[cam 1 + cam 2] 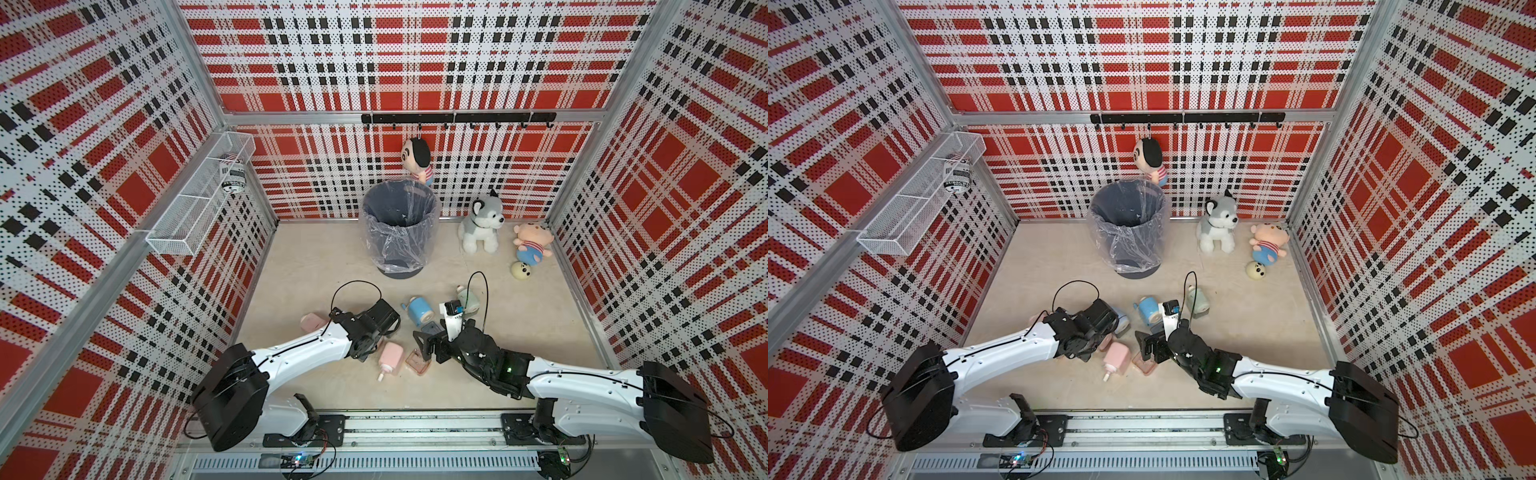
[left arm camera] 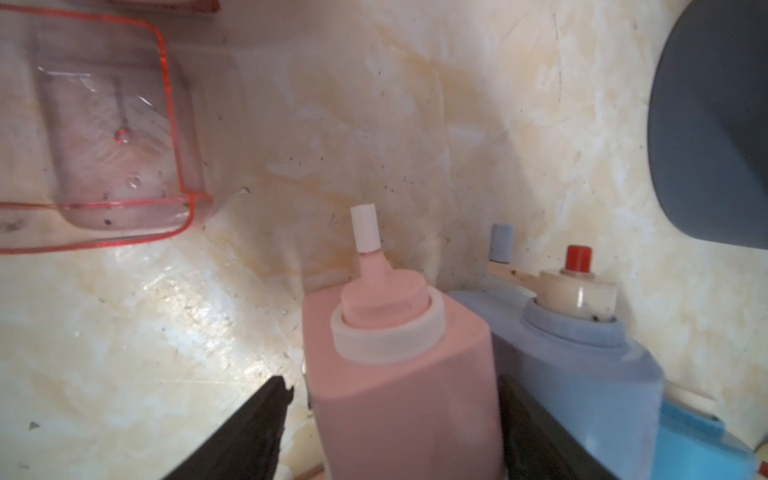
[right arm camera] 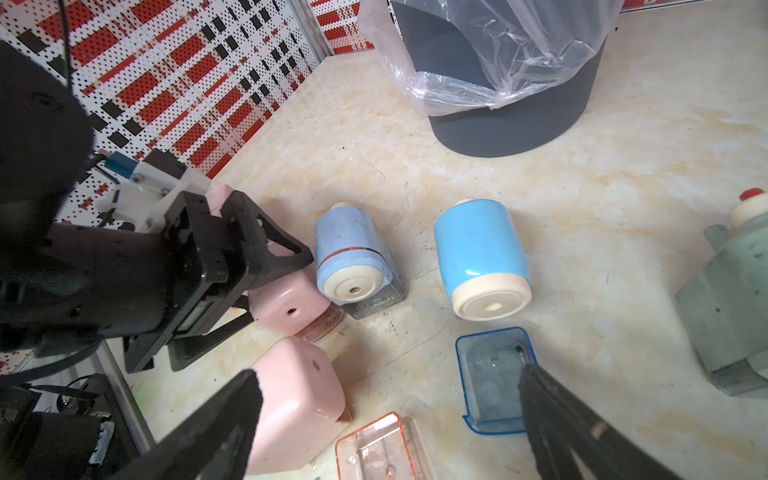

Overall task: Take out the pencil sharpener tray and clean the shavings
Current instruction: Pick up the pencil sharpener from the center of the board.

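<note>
Left fingers (image 2: 257,428) straddle pink pencil sharpener (image 2: 395,353), slight gap one side. Right fingers (image 3: 216,424) wide, empty, over blue tray (image 3: 486,374).

This is a robot test cell in a lab, not a lived-in room. Perforated wall panels (image 1: 395,62) printed in red, black and white plaid are set into a bare aluminium frame (image 1: 291,117) on three sides of a marbled counter (image 1: 519,332). A left arm (image 1: 307,345) and a right arm (image 1: 582,378), white and black, stand on a metal rail (image 1: 415,430) at the open side, with exposed circuit boards (image 1: 297,459) and loose wiring below it. The contents look like staged props: a hook bar (image 1: 457,117), a wire basket (image 1: 195,208), plush toys (image 1: 482,224), a lined bin (image 1: 395,245) and a cluster of pencil sharpeners (image 1: 417,312).
</note>
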You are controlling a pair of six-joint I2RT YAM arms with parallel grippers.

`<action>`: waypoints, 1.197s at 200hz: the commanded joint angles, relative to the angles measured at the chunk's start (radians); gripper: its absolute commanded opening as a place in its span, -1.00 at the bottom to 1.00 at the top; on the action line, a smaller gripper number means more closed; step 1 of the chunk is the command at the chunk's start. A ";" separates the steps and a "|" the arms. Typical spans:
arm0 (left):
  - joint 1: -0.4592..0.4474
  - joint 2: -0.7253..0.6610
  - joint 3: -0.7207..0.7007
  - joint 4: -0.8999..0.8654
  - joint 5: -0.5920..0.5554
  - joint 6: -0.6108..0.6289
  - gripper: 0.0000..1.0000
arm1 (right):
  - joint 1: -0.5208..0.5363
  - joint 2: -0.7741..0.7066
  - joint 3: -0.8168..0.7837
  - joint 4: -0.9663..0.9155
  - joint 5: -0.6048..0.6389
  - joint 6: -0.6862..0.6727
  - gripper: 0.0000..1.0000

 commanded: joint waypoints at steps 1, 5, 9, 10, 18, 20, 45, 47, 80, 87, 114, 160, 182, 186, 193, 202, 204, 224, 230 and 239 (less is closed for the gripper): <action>0.022 0.055 0.029 -0.027 0.038 0.051 0.55 | -0.012 -0.011 -0.015 0.038 -0.016 0.011 1.00; 0.024 0.065 0.031 -0.029 0.040 0.055 0.54 | -0.012 -0.010 -0.016 0.038 -0.018 0.013 0.99; 0.027 0.074 0.036 -0.030 0.041 0.058 0.54 | -0.012 -0.010 -0.018 0.041 -0.019 0.013 0.99; 0.027 0.075 0.037 -0.030 0.041 0.059 0.54 | -0.011 -0.010 -0.019 0.042 -0.019 0.013 1.00; 0.029 0.090 0.041 -0.032 0.045 0.063 0.54 | -0.013 -0.007 -0.023 0.049 -0.024 0.016 0.99; 0.030 0.093 0.042 -0.032 0.044 0.064 0.54 | -0.013 -0.007 -0.024 0.051 -0.024 0.017 1.00; 0.042 0.127 0.054 -0.035 0.052 0.083 0.48 | -0.013 -0.004 -0.030 0.057 -0.027 0.020 0.99; 0.043 0.128 0.054 -0.036 0.052 0.084 0.47 | -0.014 -0.004 -0.029 0.058 -0.027 0.021 0.99; 0.048 0.122 0.067 -0.053 0.041 0.092 0.40 | -0.014 0.004 -0.027 0.050 -0.021 0.021 0.99; 0.050 0.120 0.071 -0.061 0.037 0.093 0.40 | -0.014 0.005 -0.026 0.050 -0.018 0.019 0.99; 0.057 0.099 0.081 -0.079 0.028 0.102 0.41 | -0.014 0.017 -0.020 0.051 -0.024 0.016 0.99; 0.072 0.072 0.082 -0.094 0.023 0.114 0.43 | -0.015 0.037 0.001 0.034 -0.030 0.001 0.99; 0.072 0.058 0.080 -0.098 0.018 0.116 0.24 | -0.015 0.039 0.004 0.025 -0.035 -0.012 1.00; 0.072 0.055 0.079 -0.098 0.017 0.116 0.20 | -0.015 0.039 0.002 0.028 -0.039 -0.014 1.00; 0.070 0.053 0.079 -0.098 0.017 0.116 0.14 | -0.015 0.037 -0.003 0.036 -0.045 -0.020 1.00; 0.070 0.052 0.079 -0.098 0.015 0.116 0.03 | -0.015 0.035 -0.008 0.043 -0.051 -0.024 1.00; 0.070 0.053 0.079 -0.098 0.016 0.116 0.02 | -0.015 0.034 -0.010 0.045 -0.054 -0.026 0.99; 0.072 0.048 0.084 -0.098 0.020 0.122 -0.20 | -0.014 0.035 -0.014 0.056 -0.064 -0.034 0.99; 0.072 0.042 0.086 -0.099 0.018 0.125 -0.26 | -0.015 0.037 -0.009 0.053 -0.069 -0.038 1.00; 0.072 0.030 0.093 -0.107 0.015 0.128 -0.35 | -0.014 0.042 -0.005 0.051 -0.079 -0.044 0.99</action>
